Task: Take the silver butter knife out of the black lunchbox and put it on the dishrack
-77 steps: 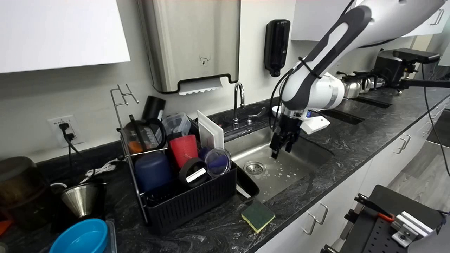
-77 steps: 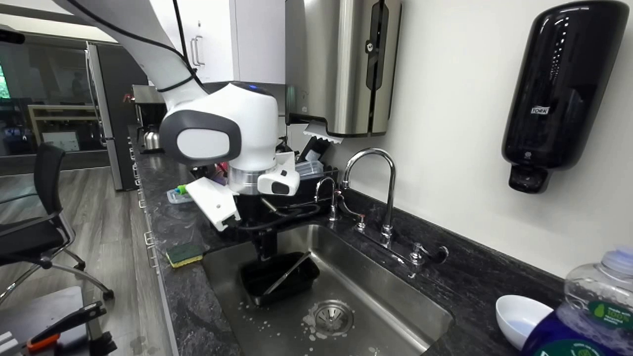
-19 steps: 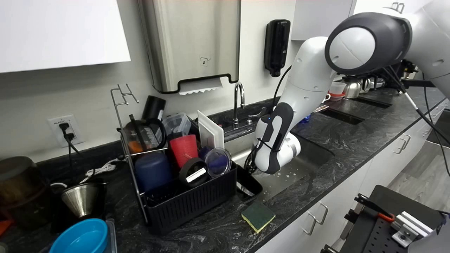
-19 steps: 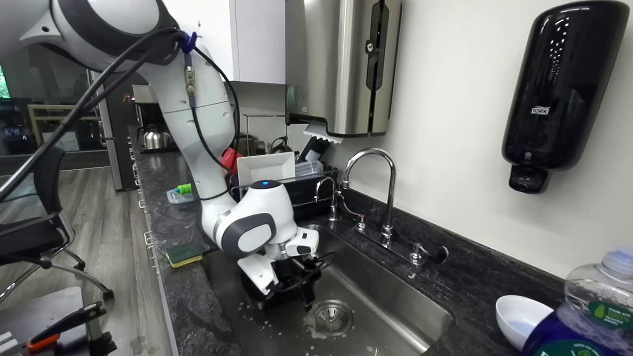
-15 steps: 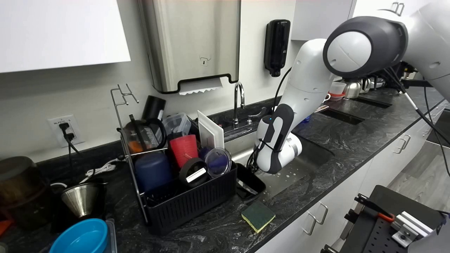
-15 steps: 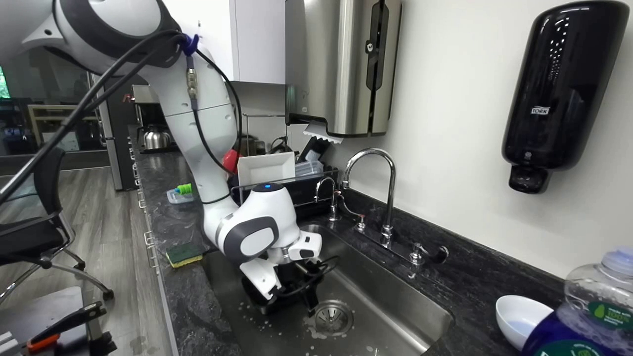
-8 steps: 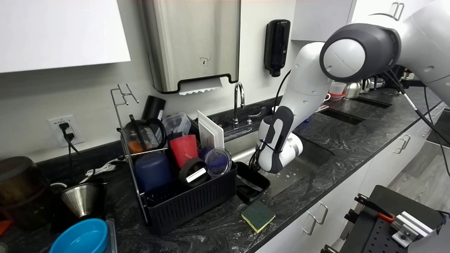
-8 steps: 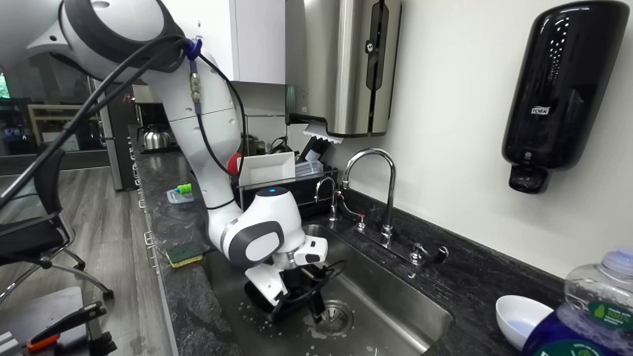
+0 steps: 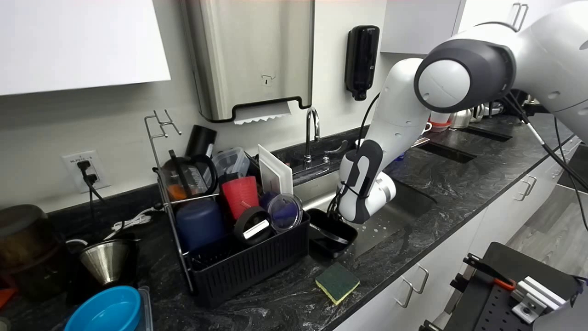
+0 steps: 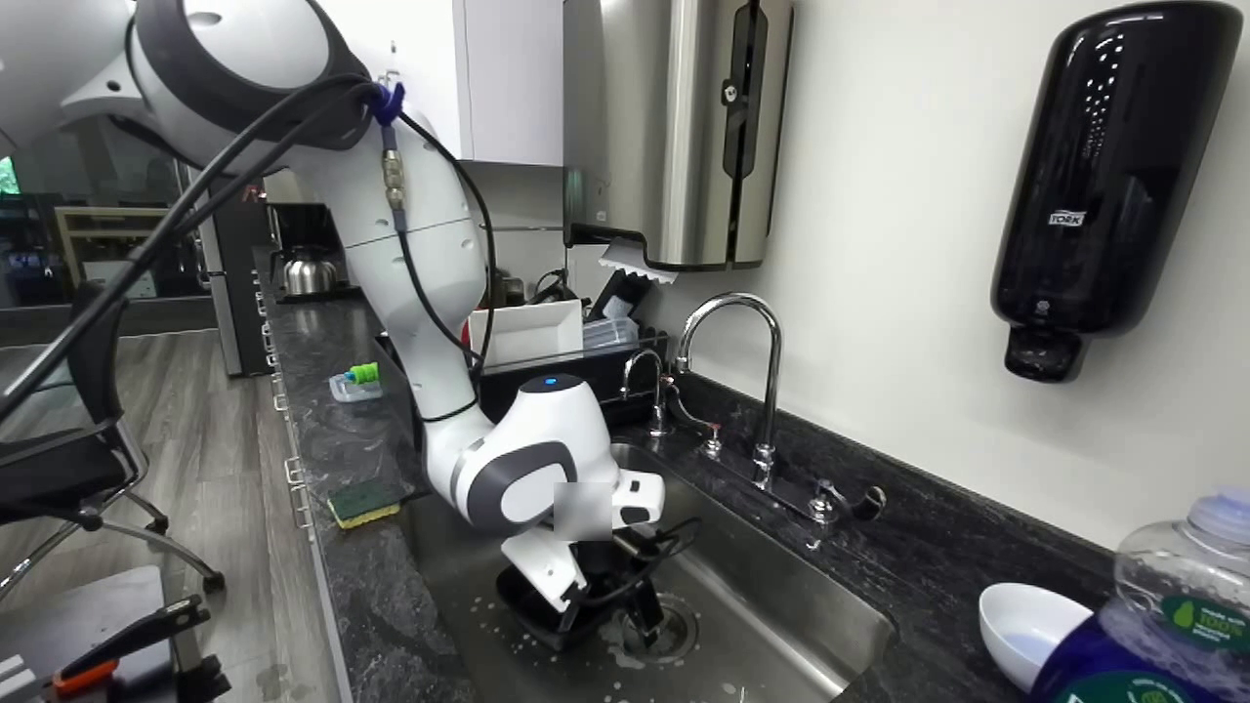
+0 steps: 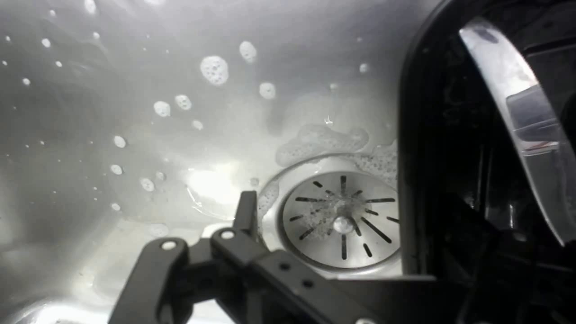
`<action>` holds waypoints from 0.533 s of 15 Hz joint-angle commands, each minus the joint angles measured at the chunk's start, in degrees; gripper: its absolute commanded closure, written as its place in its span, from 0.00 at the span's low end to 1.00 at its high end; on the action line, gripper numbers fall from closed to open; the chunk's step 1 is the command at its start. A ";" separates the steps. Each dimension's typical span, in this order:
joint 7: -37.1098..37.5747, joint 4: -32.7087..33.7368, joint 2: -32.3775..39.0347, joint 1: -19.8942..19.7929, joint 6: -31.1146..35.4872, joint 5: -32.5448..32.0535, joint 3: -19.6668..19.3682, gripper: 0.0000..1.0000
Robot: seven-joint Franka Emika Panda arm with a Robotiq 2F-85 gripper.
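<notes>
Knife [image 11: 517, 112], one: silvery, slim, lying slantwise in the lunchbox [image 11: 418, 157]; which end is the handle, uncertain. Lunchbox: black, shallow, standing in the sink [image 10: 771, 596], one wall alongside the drain [image 11: 344, 220]. Gripper [image 11: 355, 204], one: jaws set wide, apparently holding nothing; one finger [image 11: 245, 209] outside the lunchbox by the drain, its fellow lost against the black, contact undetermined. Rack [image 9: 257, 266], one: black, beside the sink, stocked with red cup [image 9: 241, 197], white plate [image 9: 275, 172] and more; knife not yet among them. Step in hand, by judgement: reaching for the knife. Recommended handling: raise the gripper clear of the rim before moving across, since a finger hooked over the wall would likely drag the lunchbox along; centre above the knife; turn until the fingers face its two long edges; descend nearly to the floor of the lunchbox; narrow gently about mid-length; lift straight and level. Remarks: thin, smooth, probably slick metal, apt to swivel if pinched near an end.
</notes>
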 commanded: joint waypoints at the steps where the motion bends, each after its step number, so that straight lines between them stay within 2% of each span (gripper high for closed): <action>1: 0.87 1.10 1.17 0.45 0.40 -1.52 -1.39 0.00; 8: 0.77 2.43 1.75 -0.87 0.05 -1.45 -2.63 0.00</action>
